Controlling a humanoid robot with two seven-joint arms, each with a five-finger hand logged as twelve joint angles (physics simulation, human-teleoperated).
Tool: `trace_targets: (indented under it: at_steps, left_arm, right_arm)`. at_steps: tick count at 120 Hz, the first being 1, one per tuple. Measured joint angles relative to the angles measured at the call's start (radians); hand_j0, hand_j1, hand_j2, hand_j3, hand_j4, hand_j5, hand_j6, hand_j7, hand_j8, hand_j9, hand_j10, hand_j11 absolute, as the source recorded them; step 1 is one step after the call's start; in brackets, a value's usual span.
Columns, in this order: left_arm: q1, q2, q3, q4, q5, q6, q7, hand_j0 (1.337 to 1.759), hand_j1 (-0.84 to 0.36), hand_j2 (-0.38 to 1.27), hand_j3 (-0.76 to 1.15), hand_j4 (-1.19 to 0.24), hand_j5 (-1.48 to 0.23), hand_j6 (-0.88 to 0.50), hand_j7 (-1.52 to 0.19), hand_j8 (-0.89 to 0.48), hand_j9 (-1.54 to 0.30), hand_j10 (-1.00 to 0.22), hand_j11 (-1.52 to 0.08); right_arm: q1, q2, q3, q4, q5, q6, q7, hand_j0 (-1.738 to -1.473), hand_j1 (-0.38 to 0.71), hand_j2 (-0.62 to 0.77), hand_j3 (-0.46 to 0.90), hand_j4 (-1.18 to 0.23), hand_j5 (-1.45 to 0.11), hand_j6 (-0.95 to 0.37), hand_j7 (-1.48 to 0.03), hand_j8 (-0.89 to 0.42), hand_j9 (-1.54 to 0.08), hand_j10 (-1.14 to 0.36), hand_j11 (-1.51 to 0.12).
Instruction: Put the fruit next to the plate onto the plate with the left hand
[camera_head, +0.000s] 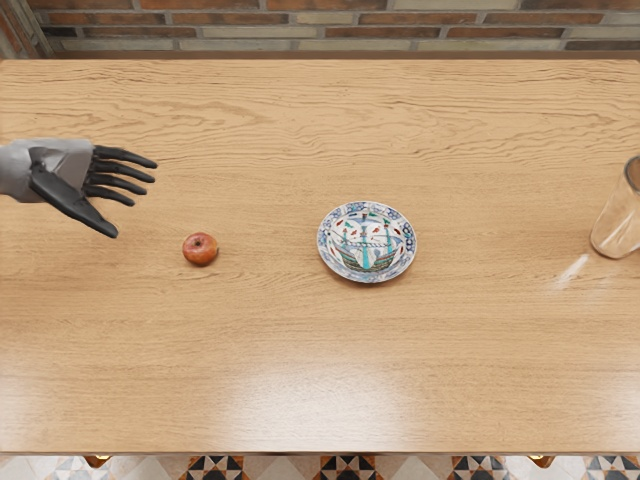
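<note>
Here we are with everything left to play for: the left hand (72, 180) hovers over the far-left side of the table (300, 380), its dark fingers (122, 171) spread wide and reaching towards the right, thumb hanging below them, and nothing in their hold. The fruit (200, 249), a small reddish apple by the look of it, sits on the bare wood to the lower right of those fingers, clear of them, no contact at all. The plate (367, 241), the patterned blue-and-white one, lies further right near the middle of the table, apart from the fruit, and nothing rests on it. So by my reading no part of the job is done: the reach, the grasp, the lift, the carry to the right and the set-down all remain. As for how the fruit lies, it is close to round, so there is no long axis worth naming; a darker dimple on top suggests the stem end faces up, though it is too small to be sure. That roundness means a grip from above should work from nearly any angle, though I would expect it to roll if nudged. The right arm is nowhere in view, and a clear glass (620, 210) stands at the far-right edge, well away from the action.
</note>
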Motion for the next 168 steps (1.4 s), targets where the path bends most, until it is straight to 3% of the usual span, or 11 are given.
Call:
trace_targets:
  at_steps: [28,38,54,71,88,112,132,168]
  left_arm:
    - [-0.001,-0.023,0.002,0.016,0.165,0.002,0.017,1.658,0.05,0.05,0.00,-0.25,-0.33,-0.25,-0.33,-0.25,-0.33,-0.25,-0.33]
    - [-0.029,-0.033,0.026,0.005,0.247,0.078,0.022,1.658,0.04,0.05,0.00,-0.26,-0.34,-0.26,-0.34,-0.26,-0.34,-0.26,-0.34]
    - [-0.165,-0.050,0.248,-0.141,0.384,0.459,0.025,1.658,0.03,0.06,0.00,-0.27,-0.35,-0.27,-0.35,-0.27,-0.35,-0.27,-0.35]
    - [-0.264,-0.210,0.536,-0.299,0.450,0.886,0.031,1.658,0.02,0.06,0.00,-0.28,-0.36,-0.28,-0.36,-0.28,-0.36,-0.28,-0.36]
    - [-0.318,-0.332,0.727,-0.371,0.469,1.128,0.076,1.658,0.02,0.06,0.00,-0.28,-0.36,-0.28,-0.36,-0.28,-0.36,-0.28,-0.36]
    - [-0.346,-0.415,0.850,-0.386,0.479,1.208,0.121,1.658,-0.02,0.06,0.00,-0.31,-0.40,-0.31,-0.40,-0.31,-0.40,-0.31,-0.40]
    - [-0.375,-0.502,0.890,-0.356,0.486,1.219,0.144,1.658,-0.05,0.07,0.00,-0.33,-0.43,-0.33,-0.43,-0.33,-0.43,-0.33,-0.43]
    - [-0.392,-0.567,0.907,-0.341,0.484,1.221,0.171,1.658,-0.07,0.07,0.00,-0.35,-0.46,-0.35,-0.46,-0.35,-0.46,-0.35,-0.46]
  right_arm:
    - [0.006,0.000,0.001,-0.001,0.001,0.000,0.000,-1.658,-0.31,-0.01,0.00,-0.03,-0.04,-0.03,-0.04,-0.03,-0.04,-0.03,-0.04]
    - [0.007,0.000,0.001,-0.001,0.001,0.000,0.000,-1.658,-0.31,-0.01,0.00,-0.03,-0.04,-0.03,-0.04,-0.03,-0.04,-0.03,-0.04]
    - [0.007,0.000,0.001,-0.001,0.001,0.000,0.000,-1.658,-0.31,-0.01,0.00,-0.03,-0.04,-0.03,-0.04,-0.03,-0.04,-0.03,-0.04]
    - [0.007,0.000,0.001,-0.001,0.001,0.000,0.000,-1.658,-0.31,-0.01,0.00,-0.03,-0.04,-0.03,-0.04,-0.03,-0.04,-0.03,-0.04]
    - [0.007,0.000,0.001,-0.001,0.001,0.000,0.000,-1.658,-0.31,-0.01,0.00,-0.03,-0.04,-0.03,-0.04,-0.03,-0.04,-0.03,-0.04]
    - [0.007,0.000,0.001,-0.001,0.001,0.000,0.000,-1.658,-0.31,-0.01,0.00,-0.03,-0.04,-0.03,-0.04,-0.03,-0.04,-0.03,-0.04]
    - [0.007,0.000,0.001,-0.001,0.001,0.000,0.000,-1.658,-0.31,-0.01,0.00,-0.03,-0.04,-0.03,-0.04,-0.03,-0.04,-0.03,-0.04]
    - [0.007,0.000,0.001,-0.001,0.001,0.000,0.000,-1.658,-0.31,-0.01,0.00,-0.03,-0.04,-0.03,-0.04,-0.03,-0.04,-0.03,-0.04]
